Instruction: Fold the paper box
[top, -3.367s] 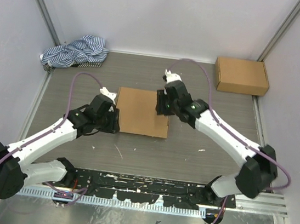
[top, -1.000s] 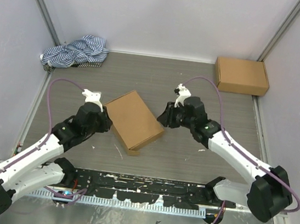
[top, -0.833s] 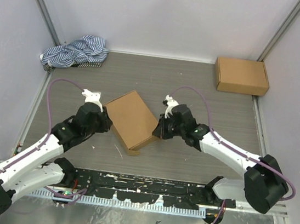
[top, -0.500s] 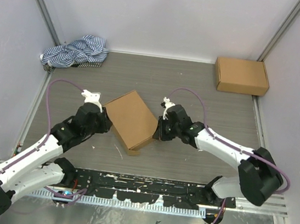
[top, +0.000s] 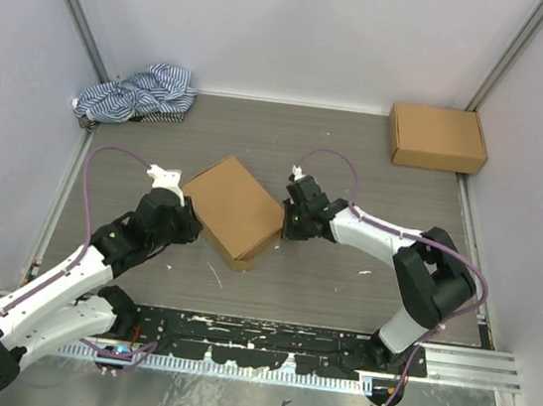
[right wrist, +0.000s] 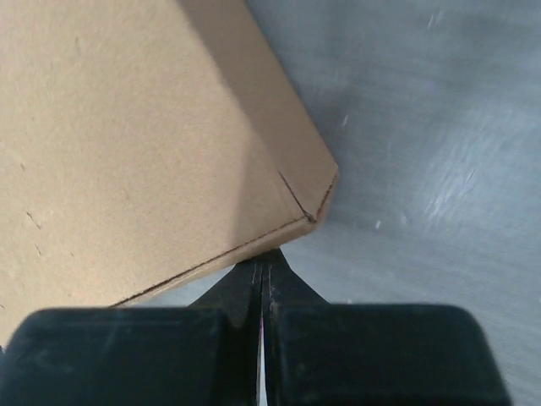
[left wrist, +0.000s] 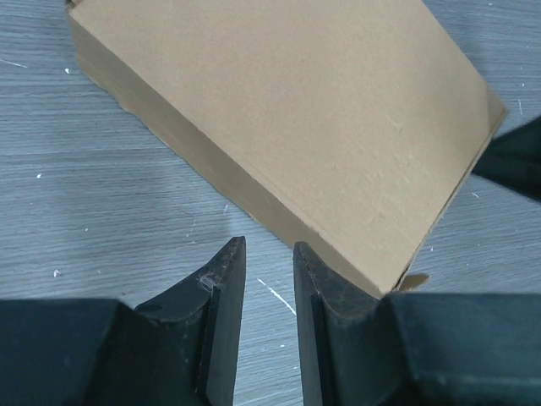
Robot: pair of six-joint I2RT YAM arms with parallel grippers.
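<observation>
The paper box [top: 236,208] lies closed and flat on the table, turned like a diamond. It fills part of the left wrist view [left wrist: 279,127] and part of the right wrist view [right wrist: 127,144]. A small tab [left wrist: 414,281] pokes out at its near corner. My left gripper [top: 183,214] is at the box's left side, its jaws a narrow gap apart with only table between them [left wrist: 269,254]. My right gripper [top: 286,221] is shut, tips [right wrist: 262,264] against the box's right edge near a corner. Its dark body shows in the left wrist view [left wrist: 516,161].
A second brown cardboard box [top: 436,137] sits at the back right corner. A blue-and-white striped cloth [top: 136,92] lies crumpled at the back left. Walls close the table at back and sides.
The box has turned from square to diamond and slid slightly left. My right gripper has come down against its right edge. The left gripper has barely moved in the last second.
</observation>
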